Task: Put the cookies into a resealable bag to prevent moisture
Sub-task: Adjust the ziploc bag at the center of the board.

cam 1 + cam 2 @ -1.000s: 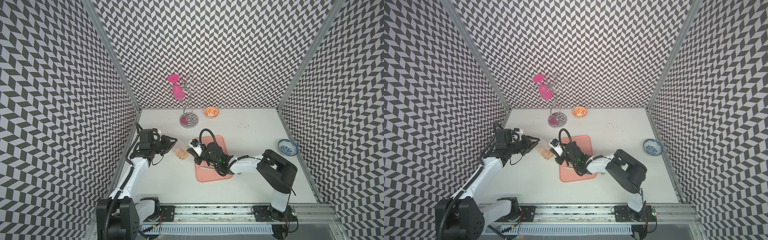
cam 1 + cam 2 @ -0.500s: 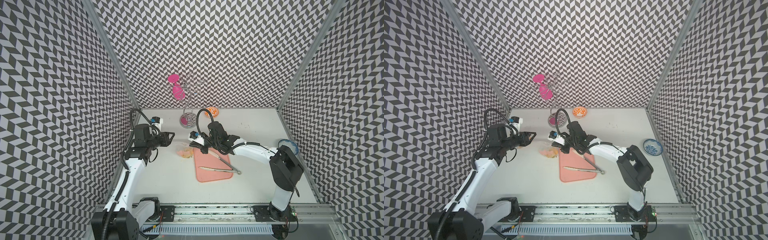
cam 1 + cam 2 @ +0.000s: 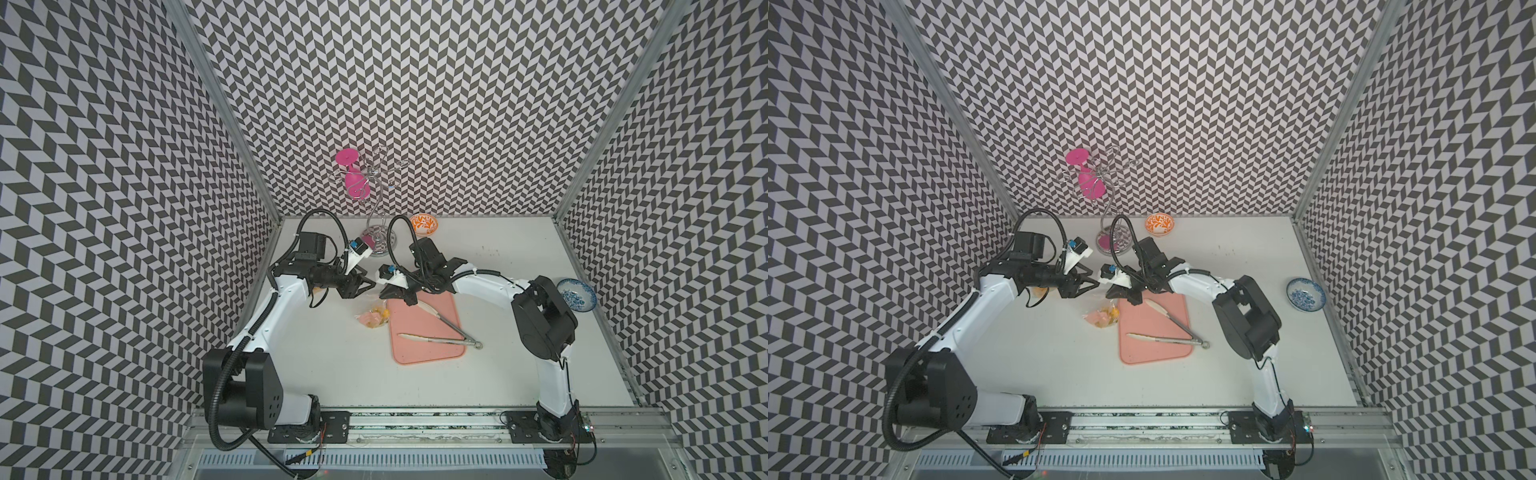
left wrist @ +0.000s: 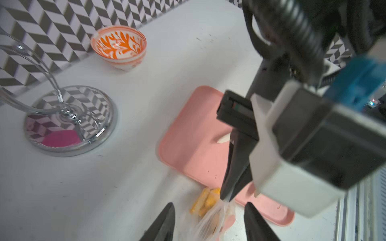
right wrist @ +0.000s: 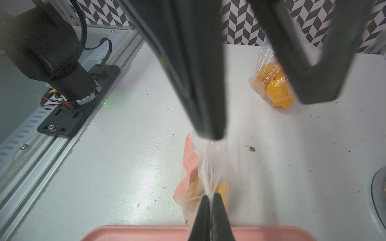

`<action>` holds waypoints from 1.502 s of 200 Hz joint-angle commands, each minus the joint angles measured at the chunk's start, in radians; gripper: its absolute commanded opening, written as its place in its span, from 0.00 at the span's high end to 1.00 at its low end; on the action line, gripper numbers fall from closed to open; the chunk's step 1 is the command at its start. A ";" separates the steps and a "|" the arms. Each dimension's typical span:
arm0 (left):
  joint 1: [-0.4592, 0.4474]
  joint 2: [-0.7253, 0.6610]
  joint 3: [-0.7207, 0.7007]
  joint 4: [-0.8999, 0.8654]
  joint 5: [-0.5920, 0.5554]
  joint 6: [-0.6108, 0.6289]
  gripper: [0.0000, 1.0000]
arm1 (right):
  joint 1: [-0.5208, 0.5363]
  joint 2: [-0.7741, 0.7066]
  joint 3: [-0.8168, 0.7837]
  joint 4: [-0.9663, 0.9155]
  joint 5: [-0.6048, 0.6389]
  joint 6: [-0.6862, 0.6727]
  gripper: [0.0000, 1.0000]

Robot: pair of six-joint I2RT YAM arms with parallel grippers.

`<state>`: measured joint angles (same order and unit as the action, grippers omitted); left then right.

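the bag (image 5: 211,167) is thin clear plastic, glossy and wrinkled. the pink tray (image 3: 415,353) beside it looks like smooth matt plastic. the tongs (image 3: 446,340) on the tray are bright metal. behind the tray, the stand (image 4: 69,121) is mirror-polished metal and the bowl (image 4: 119,47) is glossy, glazed. the table (image 5: 125,146) is white, slightly shiny, scratched.

Robot lab test booth — chevron-patterned walls (image 3: 415,104), aluminium base rail (image 3: 415,420), white tabletop (image 3: 332,370).

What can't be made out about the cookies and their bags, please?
- Whether the held bag is sealed: film bunched in right claw, right wrist view.
- Its cookies: too small, both top views; blurred, left wrist view.
- Second cookie bag: mostly under the left arm, both top views.
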<state>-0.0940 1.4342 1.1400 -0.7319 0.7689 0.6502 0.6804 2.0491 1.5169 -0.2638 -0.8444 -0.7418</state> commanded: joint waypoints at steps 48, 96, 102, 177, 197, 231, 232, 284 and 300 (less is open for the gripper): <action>-0.022 0.159 0.103 -0.090 0.020 0.202 0.43 | -0.048 0.075 0.085 0.003 -0.163 -0.020 1.00; -0.042 0.243 0.109 -0.069 0.074 0.229 0.53 | -0.067 0.100 0.089 0.032 -0.225 0.018 1.00; -0.045 0.253 0.111 -0.073 0.076 0.229 0.56 | -0.068 0.101 0.088 0.036 -0.228 0.023 1.00; -0.047 0.293 0.137 -0.088 0.052 0.213 0.92 | -0.073 0.125 0.105 0.033 -0.241 0.053 1.00; -0.044 0.291 0.145 -0.093 0.071 0.220 1.00 | -0.074 0.122 0.095 0.042 -0.229 0.057 0.95; -0.043 0.297 0.153 -0.110 0.106 0.228 1.00 | -0.077 0.097 0.009 0.185 -0.238 0.141 0.81; -0.042 0.297 0.153 -0.110 0.108 0.229 1.00 | -0.077 0.096 0.007 0.188 -0.240 0.143 0.81; -0.033 0.302 0.157 -0.119 0.132 0.229 1.00 | -0.083 0.098 -0.018 0.299 -0.296 0.239 0.82; -0.034 0.304 0.155 -0.116 0.123 0.224 1.00 | -0.083 0.092 -0.029 0.320 -0.304 0.254 0.81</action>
<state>-0.1349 1.7283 1.2732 -0.8341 0.8639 0.8482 0.6033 2.1605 1.5124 -0.0517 -1.0927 -0.5430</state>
